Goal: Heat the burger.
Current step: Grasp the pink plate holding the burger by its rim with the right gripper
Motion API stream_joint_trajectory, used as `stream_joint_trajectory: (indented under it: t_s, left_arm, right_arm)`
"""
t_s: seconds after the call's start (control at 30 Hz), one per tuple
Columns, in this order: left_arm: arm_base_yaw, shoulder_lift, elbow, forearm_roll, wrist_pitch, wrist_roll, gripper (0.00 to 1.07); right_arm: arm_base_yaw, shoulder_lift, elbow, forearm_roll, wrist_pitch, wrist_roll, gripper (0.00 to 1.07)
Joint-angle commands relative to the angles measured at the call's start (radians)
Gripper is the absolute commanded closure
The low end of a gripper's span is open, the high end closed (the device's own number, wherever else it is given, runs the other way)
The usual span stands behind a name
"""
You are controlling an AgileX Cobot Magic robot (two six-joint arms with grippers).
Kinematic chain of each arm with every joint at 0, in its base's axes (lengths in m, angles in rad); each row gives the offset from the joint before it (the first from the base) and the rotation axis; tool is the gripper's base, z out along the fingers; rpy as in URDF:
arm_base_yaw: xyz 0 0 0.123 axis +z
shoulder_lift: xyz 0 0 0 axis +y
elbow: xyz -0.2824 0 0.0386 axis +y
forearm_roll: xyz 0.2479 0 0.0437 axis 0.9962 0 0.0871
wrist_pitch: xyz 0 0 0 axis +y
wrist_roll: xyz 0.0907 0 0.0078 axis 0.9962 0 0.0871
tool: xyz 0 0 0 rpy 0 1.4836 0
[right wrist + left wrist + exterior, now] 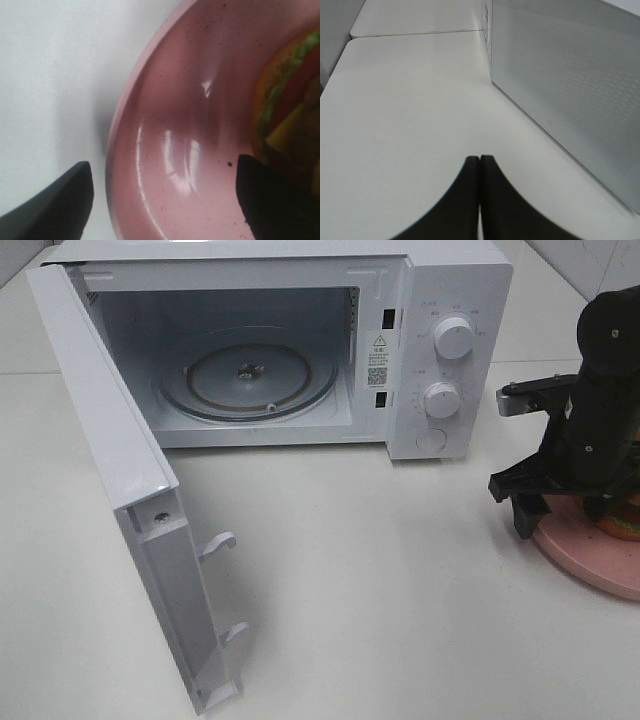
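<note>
The burger (624,524) lies on a pink plate (578,552) at the table's right edge, mostly hidden behind my right arm. In the right wrist view its orange bun, green lettuce and yellow cheese (287,107) show at the side of the plate (170,100). My right gripper (556,508) is open and straddles the plate's rim: one finger (70,197) is outside over the table, the other (265,200) is inside beside the burger. It holds nothing. My left gripper (480,167) is shut and empty, low over the table beside the outer face of the microwave's open door.
The white microwave (450,300) stands at the back. Its door (110,460) swings wide open toward the front left. A glass turntable (250,380) lies inside the bare cavity. Two knobs (441,398) sit on its right panel, close to my right arm.
</note>
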State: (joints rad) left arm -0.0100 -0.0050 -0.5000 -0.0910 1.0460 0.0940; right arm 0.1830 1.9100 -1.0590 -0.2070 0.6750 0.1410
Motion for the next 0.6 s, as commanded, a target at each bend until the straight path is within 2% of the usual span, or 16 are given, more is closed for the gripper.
stream_joint_trajectory:
  t_s: [0.03, 0.27, 0.4, 0.43, 0.5, 0.53, 0.57, 0.6]
  left_arm:
    - [-0.003, -0.02, 0.003, -0.007, -0.009, 0.003, 1.07]
    - [-0.003, -0.02, 0.003, -0.007, -0.009, 0.003, 1.07]
    - [-0.003, -0.02, 0.003, -0.007, -0.009, 0.003, 1.07]
    - [-0.003, -0.02, 0.003, -0.007, -0.009, 0.003, 1.07]
    - [-0.003, -0.02, 0.003, -0.007, -0.009, 0.003, 1.07]
    - [-0.003, -0.02, 0.003, -0.007, -0.009, 0.003, 1.07]
    - [-0.003, -0.02, 0.003, -0.007, -0.009, 0.003, 1.07]
    - [-0.003, -0.02, 0.003, -0.007, -0.009, 0.003, 1.07]
  right_arm:
    - [-0.008, 0.04, -0.003, -0.004, -0.035, -0.013, 0.32]
    - [-0.009, 0.097, -0.003, -0.006, -0.058, -0.013, 0.37]
    - [-0.009, 0.122, -0.003, -0.004, -0.063, -0.013, 0.5]
    - [-0.009, 0.122, -0.003, -0.004, -0.063, -0.013, 0.5]
    - [-0.009, 0.122, -0.003, -0.004, -0.065, -0.013, 0.58]
    - [-0.009, 0.122, -0.003, -0.004, -0.065, -0.013, 0.58]
    - [-0.009, 0.122, -0.003, -0.004, -0.061, -0.012, 0.67]
    - [-0.009, 0.122, -0.003, -0.004, -0.061, -0.012, 0.67]
